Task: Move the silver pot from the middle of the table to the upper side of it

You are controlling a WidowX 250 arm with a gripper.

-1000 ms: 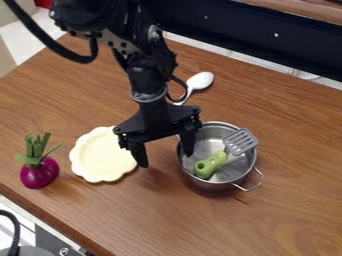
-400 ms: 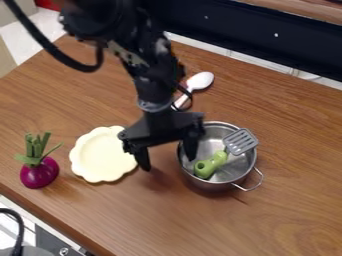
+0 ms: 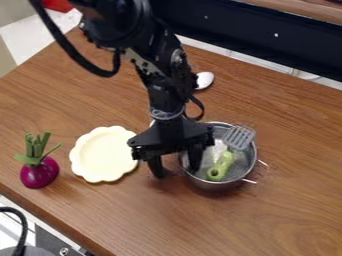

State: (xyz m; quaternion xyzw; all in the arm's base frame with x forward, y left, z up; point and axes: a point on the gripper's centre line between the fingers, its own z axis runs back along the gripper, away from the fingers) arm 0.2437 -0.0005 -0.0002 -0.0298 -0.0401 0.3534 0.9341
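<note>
At the view's near left corner, a black cable (image 3: 25, 230) loops beside a grey object that the frame cuts off. Across the brown wooden table (image 3: 287, 215), a purple round onion with green stalks (image 3: 40, 172) sits near the left edge, and a pale yellow plate with a scalloped rim (image 3: 103, 154) lies between it and the gripper. The silver metal pot (image 3: 217, 186) stands right of the plate, around the middle of the table. Its handle on the view's right is hard to trace, and part of its left side is covered by the black two-finger gripper (image 3: 177, 171). The gripper points down with its fingers spread wide: one is outside the pot on the plate side, the other over the pot's left part, so that the left rim runs between them. They are not closed on anything; whether either touches the pot, I cannot tell. A spatula with a green handle and grey slotted head (image 3: 239, 137) leans in the pot, its head up at the far right rim. The black arm (image 3: 167, 90) slants down from the top edge, its upper part cut off, and hides the handle of a shiny pale spoon (image 3: 204, 80). Beyond the table runs a dark panel (image 3: 274, 45).
</note>
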